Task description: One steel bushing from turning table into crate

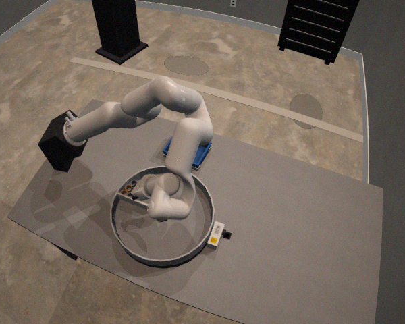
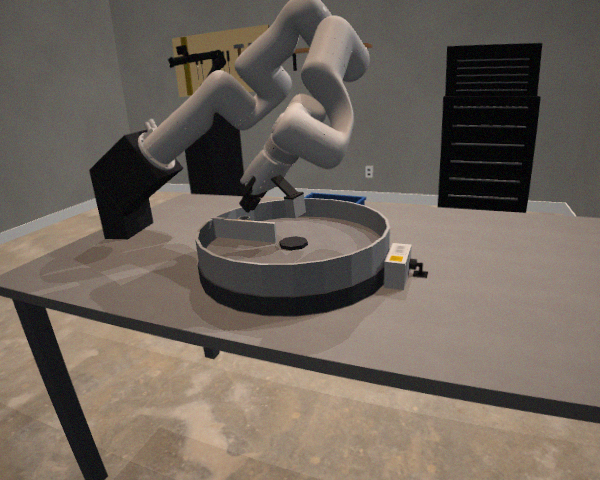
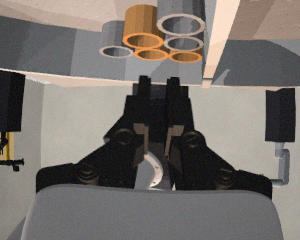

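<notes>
The round grey turning table [image 1: 163,220] sits mid-table. Several bushings [image 1: 128,188] stand clustered in its walled pocket at the rear left. In the wrist view the steel ones are grey, three of them, and orange ones [image 3: 144,30] stand among them. My gripper [image 3: 158,93] [image 2: 248,202] is partly open with nothing between the fingers. It hangs a short way from the cluster, over the table's rim. In the top view the arm hides it. The blue crate [image 1: 199,153] lies behind the turning table, partly under my arm, and also shows in the exterior view [image 2: 335,196].
A straight divider wall [image 2: 243,229] closes off the bushing pocket. A black hub disc [image 2: 293,242] marks the turning table's centre. A white control box [image 2: 397,262] is fixed to its right side. My black base block [image 1: 57,144] stands at the table's left corner.
</notes>
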`<state>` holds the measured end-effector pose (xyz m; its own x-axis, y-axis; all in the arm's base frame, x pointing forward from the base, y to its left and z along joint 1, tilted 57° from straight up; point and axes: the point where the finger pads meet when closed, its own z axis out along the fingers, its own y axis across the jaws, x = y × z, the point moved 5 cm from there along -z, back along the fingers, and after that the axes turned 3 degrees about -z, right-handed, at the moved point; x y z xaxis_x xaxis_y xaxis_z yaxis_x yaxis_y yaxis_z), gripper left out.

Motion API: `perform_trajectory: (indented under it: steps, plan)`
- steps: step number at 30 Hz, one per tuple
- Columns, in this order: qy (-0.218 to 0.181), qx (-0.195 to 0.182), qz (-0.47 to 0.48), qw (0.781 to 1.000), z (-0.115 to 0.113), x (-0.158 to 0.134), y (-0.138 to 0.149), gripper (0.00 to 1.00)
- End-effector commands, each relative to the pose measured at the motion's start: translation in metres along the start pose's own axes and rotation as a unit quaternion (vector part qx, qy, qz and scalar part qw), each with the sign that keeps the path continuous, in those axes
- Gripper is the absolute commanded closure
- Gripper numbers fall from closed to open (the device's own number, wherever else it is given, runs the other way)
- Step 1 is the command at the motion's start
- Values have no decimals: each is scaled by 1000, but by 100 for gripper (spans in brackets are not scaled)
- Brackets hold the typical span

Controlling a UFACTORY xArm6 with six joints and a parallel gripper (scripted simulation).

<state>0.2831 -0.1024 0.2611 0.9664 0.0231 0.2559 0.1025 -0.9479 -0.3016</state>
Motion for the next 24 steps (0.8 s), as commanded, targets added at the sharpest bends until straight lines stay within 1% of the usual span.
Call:
perform_trajectory:
  steps: [1, 18, 24]
  plan:
    - [1, -1, 0, 1000, 4, 5, 1, 90]
    - [1, -1, 0, 1000, 8, 8, 1, 90]
    - [1, -1, 0, 1000, 16, 14, 1, 90]
